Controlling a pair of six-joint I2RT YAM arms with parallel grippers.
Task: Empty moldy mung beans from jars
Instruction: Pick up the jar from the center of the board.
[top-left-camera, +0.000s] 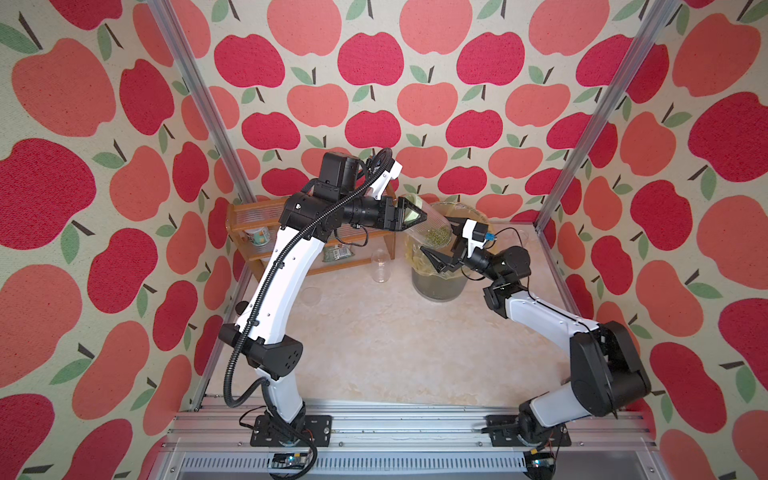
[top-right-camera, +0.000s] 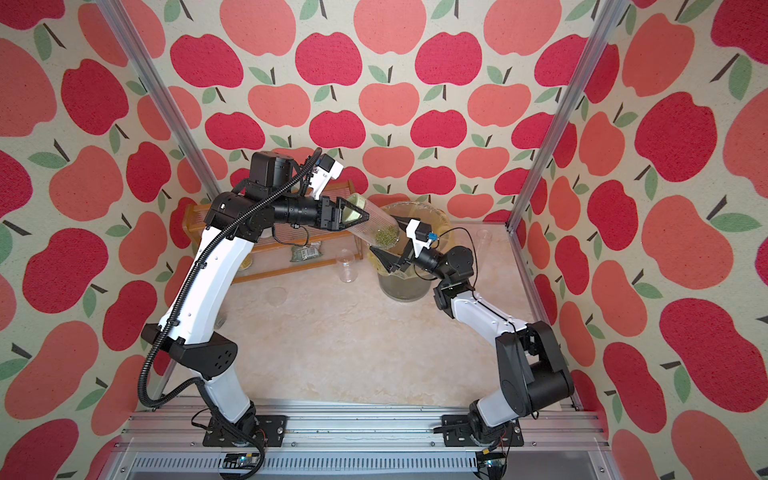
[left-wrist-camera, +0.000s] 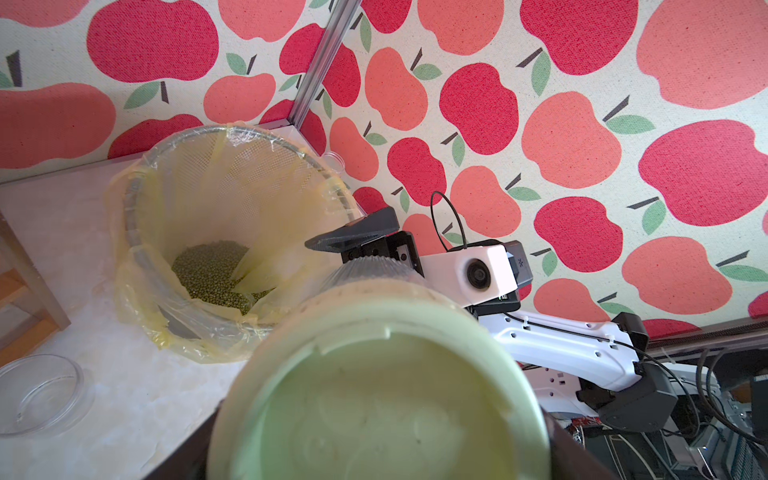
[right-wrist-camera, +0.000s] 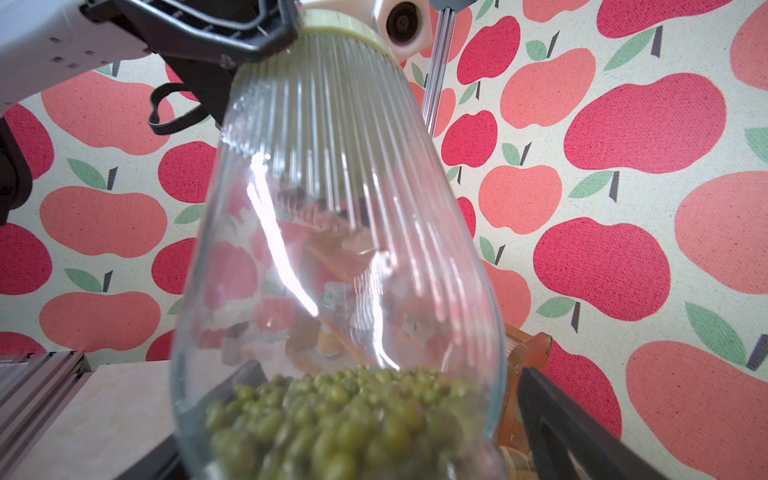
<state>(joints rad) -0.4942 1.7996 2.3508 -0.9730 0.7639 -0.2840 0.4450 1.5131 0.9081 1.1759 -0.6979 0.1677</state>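
Note:
A clear ribbed jar (top-left-camera: 428, 222) (top-right-camera: 376, 220) (right-wrist-camera: 340, 199) hangs tilted over the bin, base lowest. Its mung beans (top-left-camera: 439, 236) (top-right-camera: 386, 236) (right-wrist-camera: 332, 419) lie heaped in the base. My left gripper (top-left-camera: 417, 215) (top-right-camera: 361, 215) is shut on the jar's pale green lid (left-wrist-camera: 374, 399). My right gripper (top-left-camera: 442, 243) (top-right-camera: 390, 243) (right-wrist-camera: 386, 415) stands open around the jar's base. One finger (right-wrist-camera: 552, 419) sits a little apart from the glass, the other shows dimly through it. An empty clear jar (top-left-camera: 380, 266) (top-right-camera: 346, 266) stands on the table left of the bin.
Beneath the jar stands a mesh bin (top-left-camera: 440, 289) (left-wrist-camera: 174, 158) lined with a yellowish bag, more beans (left-wrist-camera: 212, 270) at its bottom. A wooden rack (top-left-camera: 257, 216) runs along the back left. A clear round lid (top-left-camera: 311, 296) (left-wrist-camera: 37, 390) lies on the table. Another clear jar (top-right-camera: 483, 237) occupies the back right corner.

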